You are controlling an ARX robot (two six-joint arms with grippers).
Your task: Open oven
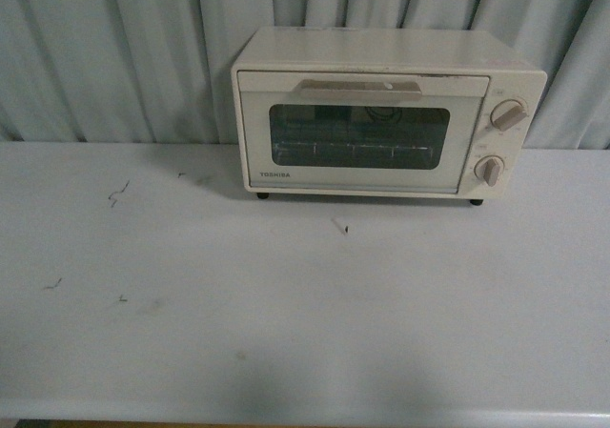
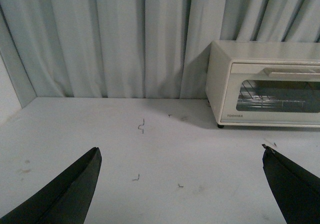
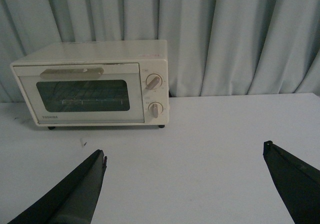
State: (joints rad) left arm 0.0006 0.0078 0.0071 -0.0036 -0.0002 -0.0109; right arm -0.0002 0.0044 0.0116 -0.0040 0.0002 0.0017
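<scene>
Left claw (image 2: 180, 148) hung released, its two dark fingers spread wide with nothing between them, above the bare white table (image 2: 150, 159). Ahead of it and off toward the right arm's side stood the oven (image 2: 265, 89), well apart from the fingertips, a cream-white box resting on small dark feet at the far edge of the table, close to the pale pleated curtain (image 2: 125, 39). Right claw (image 3: 185, 148) was likewise released and empty, fingers splayed, and from it the oven (image 3: 90, 84) lay ahead and toward the left arm's side, again well apart. In the front view neither claw showed. The oven (image 1: 381, 51) faced the robot with its glass-windowed door (image 1: 286, 175) shut and upright, the beige bar handle (image 1: 360, 88) lying across the door's top edge. Two beige knobs (image 1: 508, 115) sat one above the other beside the door, and a wire rack (image 1: 353, 150) showed dimly through the glass. A small pale scrap (image 1: 340, 225) lay on the table just in front of the oven, and a few dark marks (image 1: 116, 195) dotted the surface farther off.
</scene>
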